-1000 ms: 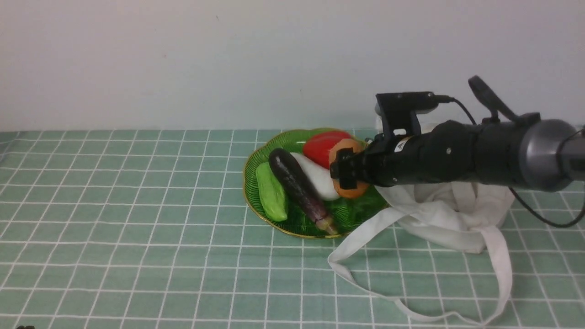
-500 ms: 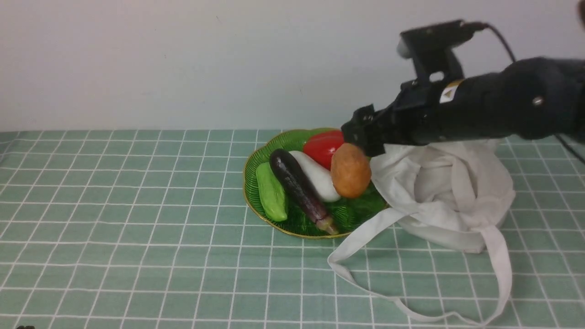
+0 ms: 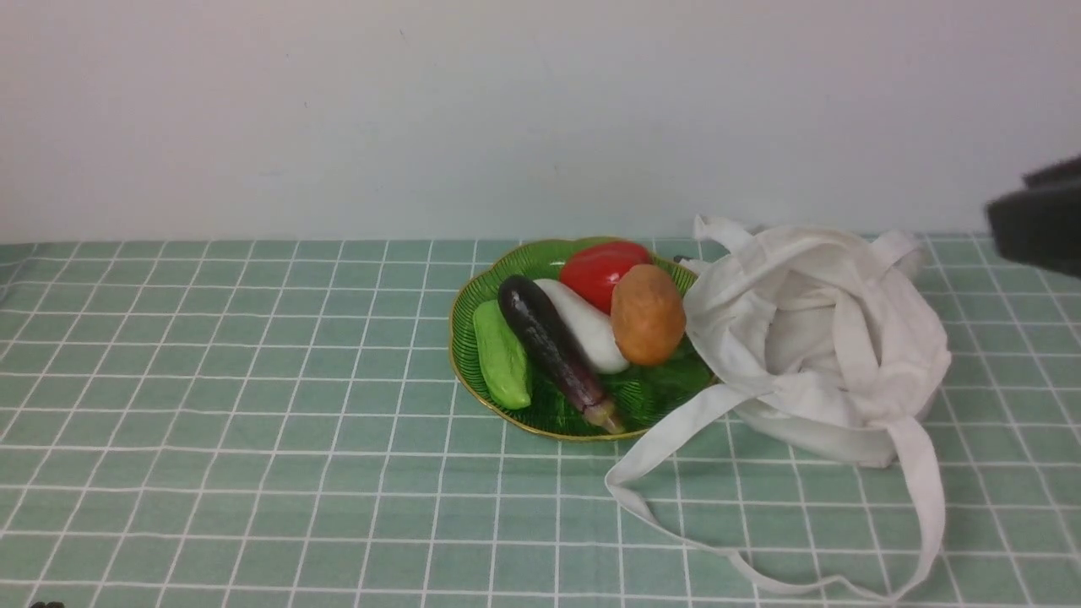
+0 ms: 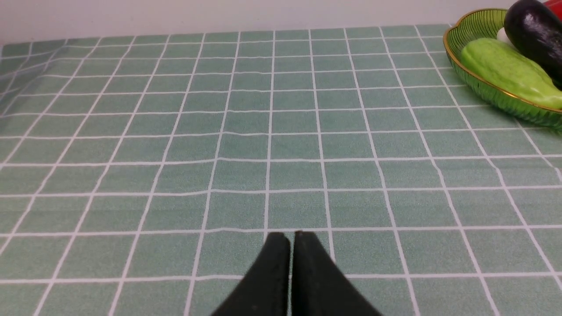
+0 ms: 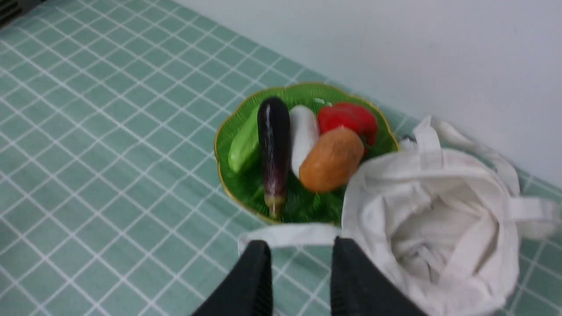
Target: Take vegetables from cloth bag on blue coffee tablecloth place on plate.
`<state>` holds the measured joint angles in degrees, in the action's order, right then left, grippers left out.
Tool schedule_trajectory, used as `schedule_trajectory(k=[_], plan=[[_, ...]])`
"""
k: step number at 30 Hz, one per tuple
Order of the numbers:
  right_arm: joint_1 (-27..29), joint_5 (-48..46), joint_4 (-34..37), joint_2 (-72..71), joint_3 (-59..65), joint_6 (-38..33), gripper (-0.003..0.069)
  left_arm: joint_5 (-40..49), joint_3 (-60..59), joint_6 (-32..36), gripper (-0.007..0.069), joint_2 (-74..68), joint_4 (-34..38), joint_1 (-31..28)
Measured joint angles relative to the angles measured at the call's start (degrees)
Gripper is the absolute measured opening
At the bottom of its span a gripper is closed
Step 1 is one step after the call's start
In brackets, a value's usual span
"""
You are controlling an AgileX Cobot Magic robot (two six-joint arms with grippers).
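The orange-brown potato [image 3: 648, 314] lies on the right side of the green gold-rimmed plate [image 3: 463, 359], loose, beside the white cloth bag [image 3: 828, 338]. Both stand on the blue-green checked tablecloth [image 3: 253, 422]. My right arm is a dark blur [image 3: 1034, 221] at the far right edge. In the right wrist view my right gripper [image 5: 300, 248] is open and empty, high above the bag [image 5: 439, 228], the plate [image 5: 221, 131] and the potato [image 5: 331, 159]. My left gripper [image 4: 290, 237] is shut and empty over bare cloth, well left of the plate [image 4: 456, 52].
On the plate also lie a red pepper [image 3: 601, 268], a white eggplant-shaped piece [image 3: 587, 325], a dark purple eggplant [image 3: 549, 346] and a green gourd [image 3: 501, 355]. The bag's long strap [image 3: 650, 452] loops over the cloth in front. A wall stands close behind.
My right gripper let go of the potato on the plate, then rose and drew back to the right edge of the front view. The potato stays on the plate.
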<state>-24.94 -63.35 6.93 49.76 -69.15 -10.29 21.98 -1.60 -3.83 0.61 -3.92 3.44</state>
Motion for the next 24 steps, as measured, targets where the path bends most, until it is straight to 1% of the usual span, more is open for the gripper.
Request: schedule_trajectory(k=[1,2,3,4,9,10,11,12,15,17,18,21,24], plan=[[0.0,-2.32,-0.9,-2.22,0.0,1.22,0.0071,0.0,0.0,0.0,-0.0008,0.0,0.0,0.0],[0.0,-3.1,-1.24,-3.13,0.0,1.95,0.0055,0.0,0.0,0.0,-0.0008,0.0,0.0,0.0],[0.0,-5.19,-2.51,-6.97,0.59,3.49,0.0015,0.0,0.0,0.0,-0.0008,0.0,0.0,0.0],[0.0,-5.81,-3.12,-9.64,1.39,4.37,0.0002,0.0,0.0,0.0,-0.0008,0.0,0.0,0.0],[0.0,-3.72,-5.16,-21.92,9.36,7.14,-0.0013,0.0,0.0,0.0,-0.0008,0.0,0.0,0.0],[0.0,-0.43,-5.22,-25.86,14.46,7.57,-0.0013,0.0,0.0,0.0,-0.0008,0.0,0.0,0.0],[0.0,0.09,-5.22,-26.95,15.18,7.66,-0.0013,0.0,0.0,0.0,-0.0008,0.0,0.0,0.0],[0.0,3.06,-5.22,-29.48,18.91,7.92,-0.0013,0.0,0.0,0.0,-0.0008,0.0,0.0,0.0],[0.0,16.89,-4.21,-35.59,32.28,8.28,-0.0013,0.0,0.0,0.0,-0.0008,0.0,0.0,0.0],[0.0,22.47,-3.5,-37.18,36.49,8.32,-0.0014,0.0,0.0,0.0,-0.0008,0.0,0.0,0.0],[0.0,30.47,-3.14,-38.41,41.78,8.32,-0.0014,0.0,0.0,0.0,-0.0008,0.0,0.0,0.0],[0.0,40.95,-3.08,-38.88,47.53,8.32,-0.0014,0.0,0.0,0.0,-0.0008,0.0,0.0,0.0],[0.0,47.19,-3.03,-38.88,51.04,8.32,-0.0014,0.0,0.0,0.0,-0.0008,0.0,0.0,0.0]])
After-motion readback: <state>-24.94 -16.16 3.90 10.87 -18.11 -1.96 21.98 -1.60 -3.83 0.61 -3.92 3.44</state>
